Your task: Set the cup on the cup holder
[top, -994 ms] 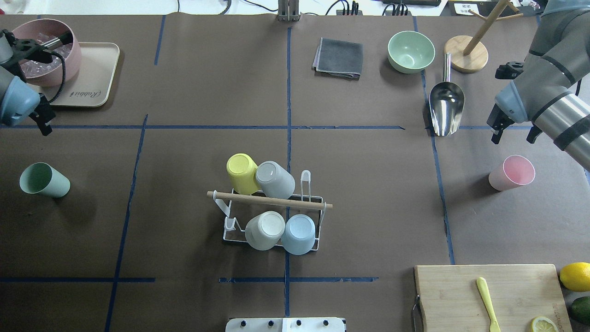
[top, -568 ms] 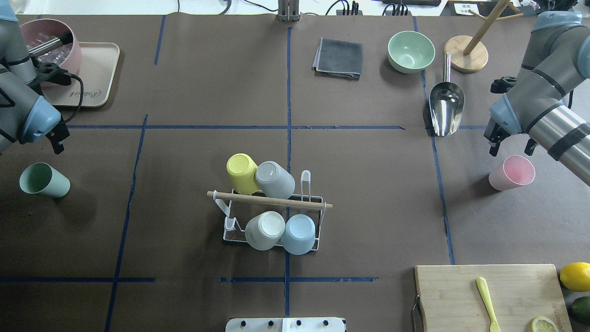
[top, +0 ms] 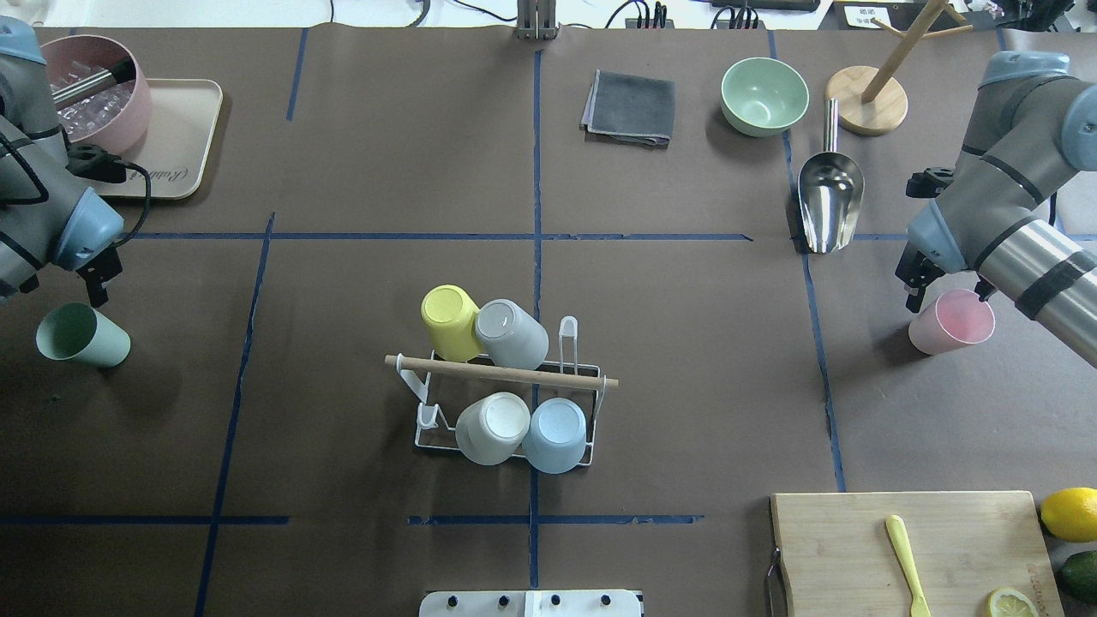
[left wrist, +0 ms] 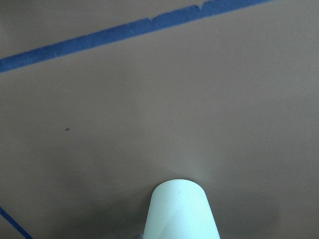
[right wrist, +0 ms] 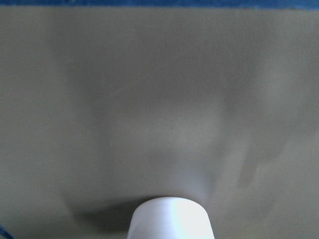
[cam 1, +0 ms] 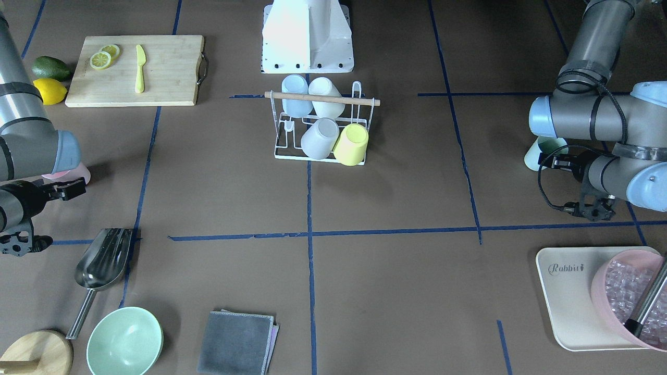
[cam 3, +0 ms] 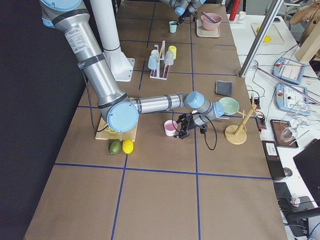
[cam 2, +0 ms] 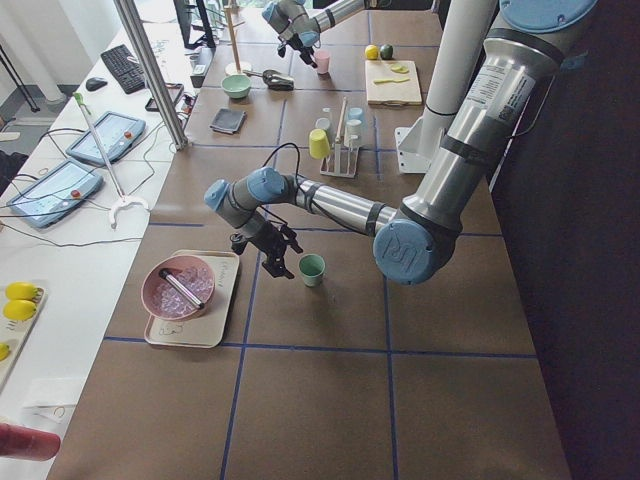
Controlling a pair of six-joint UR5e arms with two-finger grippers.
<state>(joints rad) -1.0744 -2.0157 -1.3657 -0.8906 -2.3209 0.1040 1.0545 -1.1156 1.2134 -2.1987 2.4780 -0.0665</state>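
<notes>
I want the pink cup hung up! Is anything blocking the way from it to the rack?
Nothing visible: only bare table between the pink cup and the cup holder, and the prong nearest it is free.

A green bowl (top: 764,96) sits on the brown table (top: 686,343). A wooden stand (top: 866,100) and a shiny scoop (top: 830,197) are just beside it, and a folded grey cloth (top: 629,107) is near its other side. Well apart from the green bowl lies a wooden board (top: 857,557) with a yellow knife (top: 907,566) and a lemon slice (top: 1010,603) (a lemon (top: 1070,513) and an avocado (top: 1082,574) too). Far off the other way, a pink bowl (top: 128,128) sits on a tray (top: 180,137).
</notes>
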